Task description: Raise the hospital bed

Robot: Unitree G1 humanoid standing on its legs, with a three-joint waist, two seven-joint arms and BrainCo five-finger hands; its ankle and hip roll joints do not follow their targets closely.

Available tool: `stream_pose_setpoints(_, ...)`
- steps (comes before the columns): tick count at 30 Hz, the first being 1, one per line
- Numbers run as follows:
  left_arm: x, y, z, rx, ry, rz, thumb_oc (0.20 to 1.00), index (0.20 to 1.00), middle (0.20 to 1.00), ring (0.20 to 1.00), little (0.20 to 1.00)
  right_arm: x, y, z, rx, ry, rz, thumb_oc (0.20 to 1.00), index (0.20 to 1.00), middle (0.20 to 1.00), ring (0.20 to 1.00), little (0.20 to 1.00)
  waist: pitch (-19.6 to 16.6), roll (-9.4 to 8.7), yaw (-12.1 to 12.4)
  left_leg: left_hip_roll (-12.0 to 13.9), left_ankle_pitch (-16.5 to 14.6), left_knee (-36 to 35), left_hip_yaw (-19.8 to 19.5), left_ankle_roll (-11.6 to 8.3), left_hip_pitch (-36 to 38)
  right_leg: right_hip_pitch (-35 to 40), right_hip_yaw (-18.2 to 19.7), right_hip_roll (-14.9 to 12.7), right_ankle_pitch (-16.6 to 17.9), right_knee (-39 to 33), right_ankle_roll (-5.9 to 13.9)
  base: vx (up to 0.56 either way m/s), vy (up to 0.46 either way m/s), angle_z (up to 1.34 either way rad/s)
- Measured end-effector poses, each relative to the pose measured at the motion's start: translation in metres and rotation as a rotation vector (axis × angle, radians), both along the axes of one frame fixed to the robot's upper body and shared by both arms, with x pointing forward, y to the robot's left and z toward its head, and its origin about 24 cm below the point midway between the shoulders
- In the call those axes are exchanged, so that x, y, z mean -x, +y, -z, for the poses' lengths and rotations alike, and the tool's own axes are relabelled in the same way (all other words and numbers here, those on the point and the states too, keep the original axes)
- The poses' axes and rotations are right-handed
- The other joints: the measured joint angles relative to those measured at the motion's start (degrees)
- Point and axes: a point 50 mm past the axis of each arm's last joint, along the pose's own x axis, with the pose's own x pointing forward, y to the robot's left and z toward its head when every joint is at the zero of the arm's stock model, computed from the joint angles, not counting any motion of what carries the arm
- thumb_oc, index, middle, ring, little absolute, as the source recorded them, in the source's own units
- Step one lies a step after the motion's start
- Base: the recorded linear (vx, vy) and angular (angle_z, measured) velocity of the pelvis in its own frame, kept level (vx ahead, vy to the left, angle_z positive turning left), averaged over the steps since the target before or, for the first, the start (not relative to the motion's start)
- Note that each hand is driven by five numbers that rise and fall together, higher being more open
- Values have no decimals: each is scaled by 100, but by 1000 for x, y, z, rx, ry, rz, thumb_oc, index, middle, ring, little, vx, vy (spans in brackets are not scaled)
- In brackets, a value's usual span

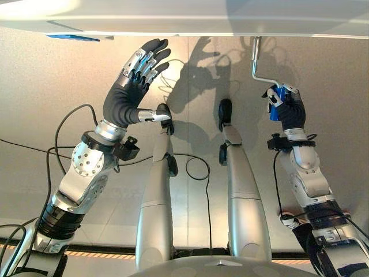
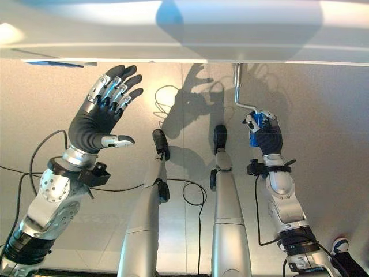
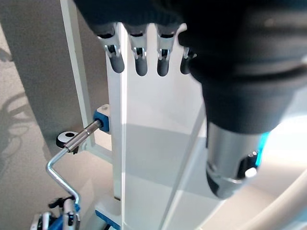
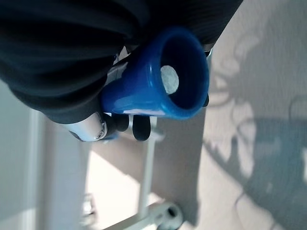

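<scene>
bed frame (image 1: 173, 17) — far edge, across the view | crank (image 1: 258, 66) — hangs below it, right side | right hand (image 1: 283, 107) on crank handle (image 4: 158, 84) | left hand (image 1: 135, 78) well left, apart

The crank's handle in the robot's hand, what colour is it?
Blue. The handle shows best in the right wrist view, with the right hand curled round it.

Head stereo looks down; wrist cameras sit close.

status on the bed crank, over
Right hand shut on blue crank handle. Left hand open, raised, idle. Crank shaft runs under bed frame.
</scene>
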Motion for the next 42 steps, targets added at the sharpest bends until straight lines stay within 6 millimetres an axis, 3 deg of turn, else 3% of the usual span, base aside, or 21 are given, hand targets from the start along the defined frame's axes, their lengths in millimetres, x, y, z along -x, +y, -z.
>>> stream_pose_setpoints(4, 0, 0, 0, -10, 6, 6, 1000, 1000, 1000, 1000, 1000, -14, -16, 0, 66, 40, 81, 200, 200, 200, 200, 200, -7, -19, 22, -10, 6, -2, 1, 13, 0, 2, 6, -8, 8, -5, 11, 0, 0, 0)
stream_pose_setpoints(6, 0, -11, 3, -37, 24, 66, 1000, 1000, 1000, 1000, 1000, -35, -30, 6, 70, 123, 149, 200, 200, 200, 200, 200, -14, -32, 62, -9, 10, 0, 6, 16, 4, 1, 11, -7, 15, -6, 16, 0, 0, 0)
stream_pose_setpoints(12, -1, -29, -3, -76, 9, 161, 1000, 1000, 1000, 1000, 1000, -66, -43, 8, 146, 308, 195, 200, 200, 200, 200, 200, -14, -31, 224, -9, 16, 0, 7, 22, -2, -7, 18, -6, 39, -12, 9, 0, 0, 0)
stream_pose_setpoints(22, -2, -43, -8, -99, -12, 213, 1000, 1000, 1000, 1000, 1000, -78, -52, 4, 143, 447, 237, 200, 200, 200, 200, 200, -12, -18, 483, -54, 34, -35, -9, 41, -80, -84, -1, -48, 24, -24, 29, -1, 2, 1)
stream_pose_setpoints(30, -4, -54, -18, -15, -44, 239, 1000, 1000, 1000, 1000, 1000, -91, -26, 12, 32, 520, 216, 200, 200, 200, 200, 200, -9, 4, 515, -78, 42, -20, -3, 29, -122, -205, 12, -68, -52, 145, 9, -1, 5, 0)
stream_pose_setpoints(42, -12, -58, -19, 90, -10, 202, 1000, 1000, 1000, 1000, 1000, -103, 15, 13, 20, 558, 125, 200, 200, 200, 200, 200, -26, 62, 505, 22, 51, 6, 32, -48, -50, -233, 85, 64, -46, 238, -79, -10, 18, -4)
